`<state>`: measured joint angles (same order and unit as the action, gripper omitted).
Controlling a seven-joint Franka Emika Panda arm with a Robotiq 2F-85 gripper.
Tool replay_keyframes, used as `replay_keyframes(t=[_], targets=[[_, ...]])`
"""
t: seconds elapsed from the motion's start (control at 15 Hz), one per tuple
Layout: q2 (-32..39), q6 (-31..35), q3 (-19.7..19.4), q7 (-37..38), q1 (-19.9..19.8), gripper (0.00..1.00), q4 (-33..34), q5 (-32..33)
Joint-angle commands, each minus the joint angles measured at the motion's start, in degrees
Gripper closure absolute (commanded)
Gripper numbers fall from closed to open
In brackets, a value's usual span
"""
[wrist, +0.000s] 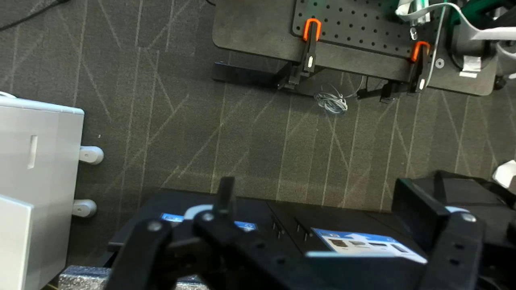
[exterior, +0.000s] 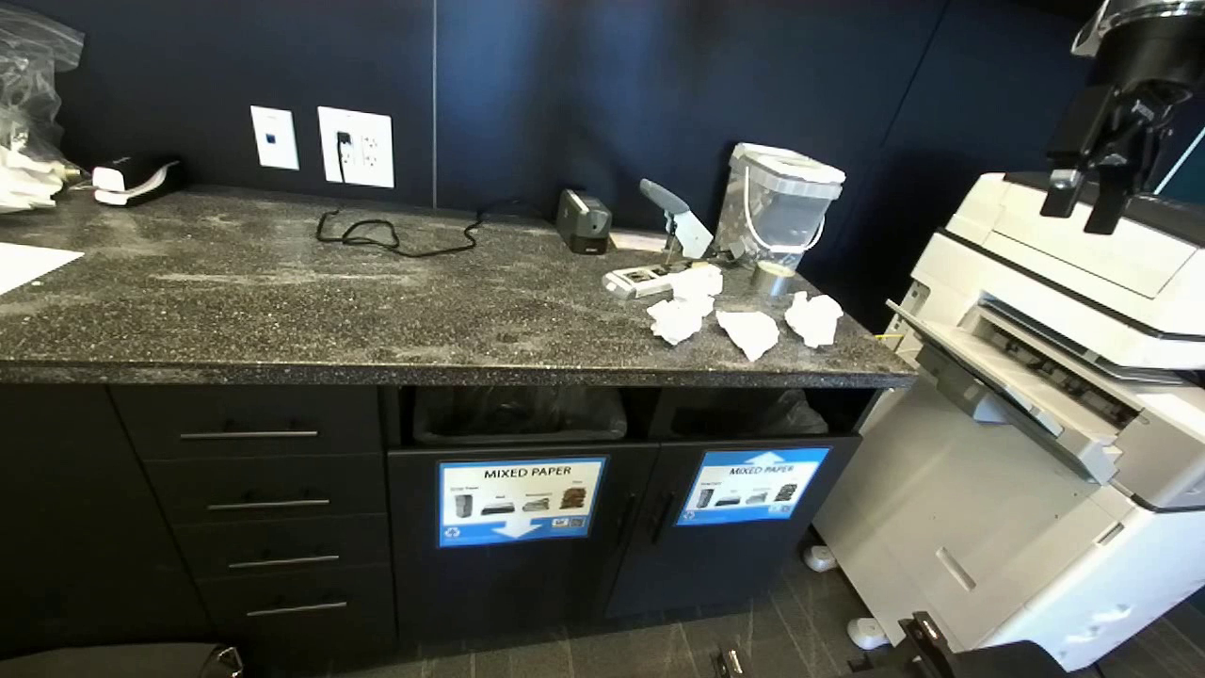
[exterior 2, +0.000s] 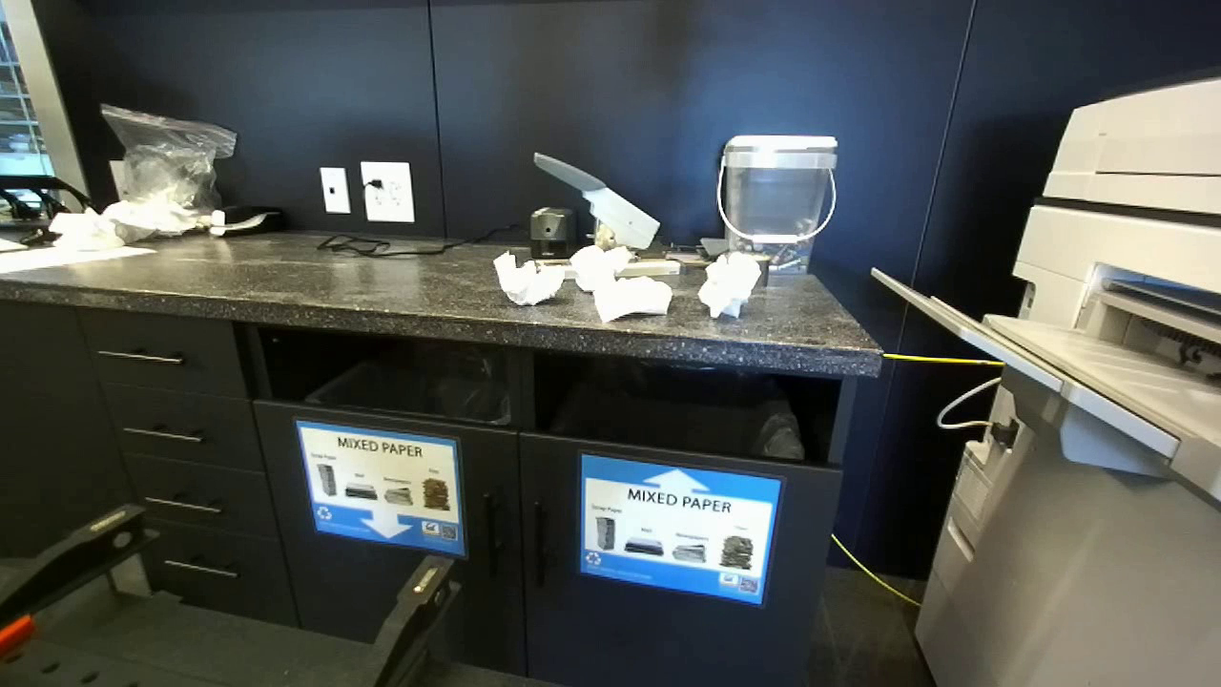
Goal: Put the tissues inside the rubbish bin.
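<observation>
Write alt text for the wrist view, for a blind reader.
The open, empty claw spans the bottom of the picture, blurred, in front of black cabinet doors bearing blue-and-white signs. Beyond lies lined carpet, with a white printer at left and a dark table with orange-tipped clamps at top right.

We face a dark wall (exterior: 537, 113), light glossing it blue, behind a speckled counter (exterior: 377, 306) over black drawers (exterior: 268, 480). A pale printer (exterior: 941, 490) stands near; we see striped carpet (wrist: 181, 121) and a window (exterior 2: 17, 124).
</observation>
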<state>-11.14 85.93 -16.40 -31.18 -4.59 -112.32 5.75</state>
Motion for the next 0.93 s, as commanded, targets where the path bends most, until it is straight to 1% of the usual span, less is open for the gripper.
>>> replay_keyframes(t=[0.0, 0.27, 0.47, 0.73, 0.87], targets=[[1.4, 6.3, 1.6, 5.3, -1.6, 0.00, -1.3, -0.7], [4.7, 17.2, 2.4, 10.6, -1.9, 0.00, -3.1, -1.0], [8.7, 24.2, 2.6, 12.7, -2.3, 0.00, -2.9, -3.6], [15.5, 29.7, 3.1, 13.4, -3.0, 0.00, -0.4, -7.8], [19.2, 31.0, 3.4, 13.7, -3.9, 0.00, 1.8, -9.6]])
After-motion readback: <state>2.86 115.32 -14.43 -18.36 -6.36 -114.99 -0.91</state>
